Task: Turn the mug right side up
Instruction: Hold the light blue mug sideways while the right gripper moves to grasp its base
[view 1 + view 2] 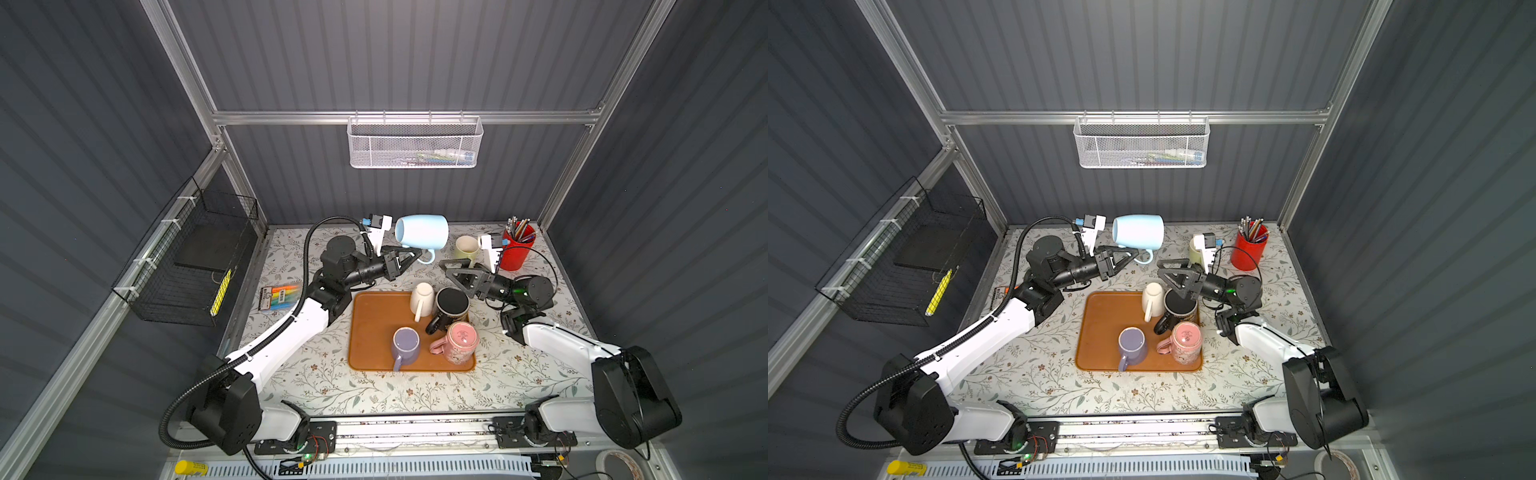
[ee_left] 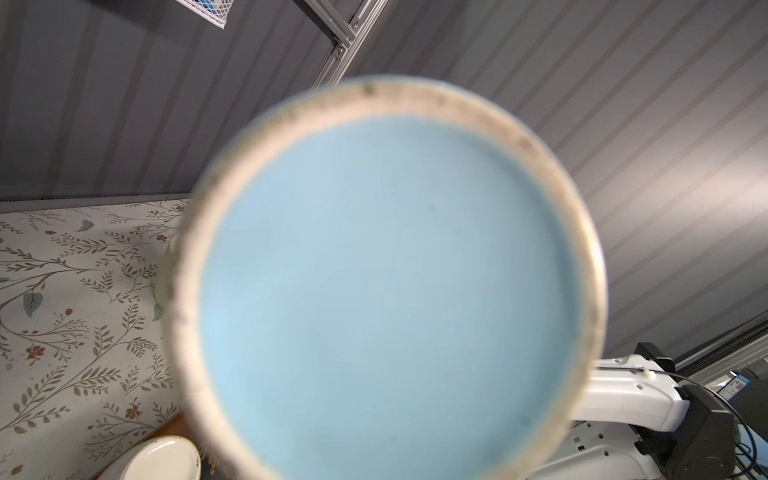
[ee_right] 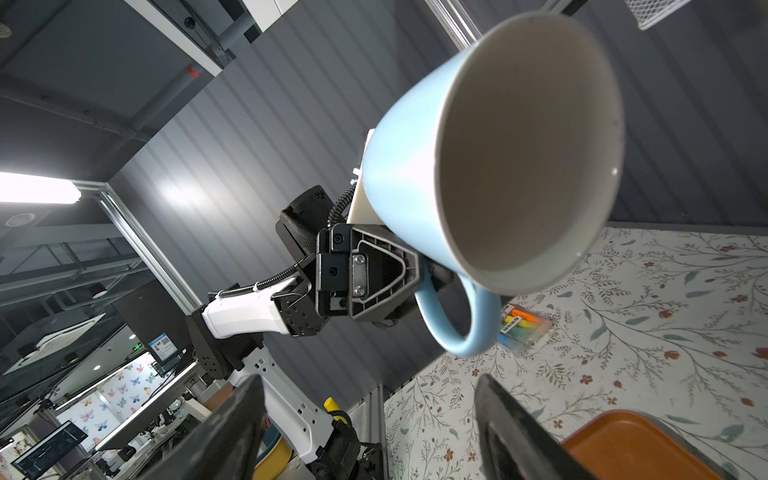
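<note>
Blue mug [image 2: 390, 291] hangs on its side above the far part of the counter [image 1: 332, 386], its base toward the left wrist camera and its handle down, clamped in the left jaws. Its mouth faces the right jaws, which stand apart and empty near it, behind the orange tray [image 1: 374, 328].

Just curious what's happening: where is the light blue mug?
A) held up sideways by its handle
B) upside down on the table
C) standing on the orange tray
A: the left gripper is shut on the handle of the light blue mug, holding it sideways above the table.
</note>
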`<state>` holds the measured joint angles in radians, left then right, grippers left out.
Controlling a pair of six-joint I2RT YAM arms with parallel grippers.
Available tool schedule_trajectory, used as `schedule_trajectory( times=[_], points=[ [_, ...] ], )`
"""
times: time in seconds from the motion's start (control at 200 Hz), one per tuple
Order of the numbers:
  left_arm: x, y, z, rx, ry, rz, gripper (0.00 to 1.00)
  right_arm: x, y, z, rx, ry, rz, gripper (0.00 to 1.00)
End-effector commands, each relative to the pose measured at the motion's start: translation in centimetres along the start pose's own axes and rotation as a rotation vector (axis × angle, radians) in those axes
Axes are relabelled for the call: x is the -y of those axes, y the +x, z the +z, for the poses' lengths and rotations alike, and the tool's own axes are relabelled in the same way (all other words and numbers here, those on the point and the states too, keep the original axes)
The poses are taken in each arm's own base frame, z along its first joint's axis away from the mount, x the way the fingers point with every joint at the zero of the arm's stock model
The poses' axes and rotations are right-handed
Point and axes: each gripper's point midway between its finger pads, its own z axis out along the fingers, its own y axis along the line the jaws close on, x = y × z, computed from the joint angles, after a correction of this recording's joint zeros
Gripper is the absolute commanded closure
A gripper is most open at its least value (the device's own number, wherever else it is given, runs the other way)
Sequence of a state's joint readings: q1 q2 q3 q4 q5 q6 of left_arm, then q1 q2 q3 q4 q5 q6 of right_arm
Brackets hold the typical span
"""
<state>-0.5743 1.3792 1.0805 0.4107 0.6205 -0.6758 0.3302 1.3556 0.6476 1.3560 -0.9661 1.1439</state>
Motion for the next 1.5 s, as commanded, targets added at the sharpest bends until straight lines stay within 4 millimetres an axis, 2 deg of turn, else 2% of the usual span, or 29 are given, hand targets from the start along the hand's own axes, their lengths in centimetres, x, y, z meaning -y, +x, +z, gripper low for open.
schedule_trajectory(
  times=[0.0,0.135,0.455,0.675,0.886,1.056,1.266,1.491],
  points=[
    [3.9,-3.9,-0.2,0.096,0.122,0.107,1.0,-0.4,-0.9,0.8,0.009,-0.022,-0.015,0.25],
    [4.1,-4.1,-0.2,0.107,0.138,0.108,1.0,-0.2,-1.5,1.6,0.006,-0.031,-0.011,0.28],
    [4.6,-4.5,-0.1,0.114,0.159,0.118,1.0,0.4,-2.1,2.5,0.004,-0.029,-0.019,0.27],
    [4.9,-4.9,-0.5,0.118,0.143,0.148,1.0,0.5,-1.8,1.9,0.0,0.004,-0.042,0.22],
    [5.4,-5.0,-0.9,0.121,0.148,0.155,1.0,1.1,-1.9,0.6,0.012,0.038,-0.039,0.23],
    [5.7,-5.2,-0.9,0.12,0.16,0.154,1.0,1.6,-1.7,0.6,0.007,0.055,-0.034,0.25],
    [5.7,-5.1,-0.6,0.119,0.192,0.13,1.0,1.6,-1.8,1.7,-0.011,0.023,-0.025,0.29],
    [5.4,-4.9,-0.3,0.121,0.205,0.109,1.0,1.1,-3.0,2.8,0.01,-0.022,-0.028,0.33]
  ],
)
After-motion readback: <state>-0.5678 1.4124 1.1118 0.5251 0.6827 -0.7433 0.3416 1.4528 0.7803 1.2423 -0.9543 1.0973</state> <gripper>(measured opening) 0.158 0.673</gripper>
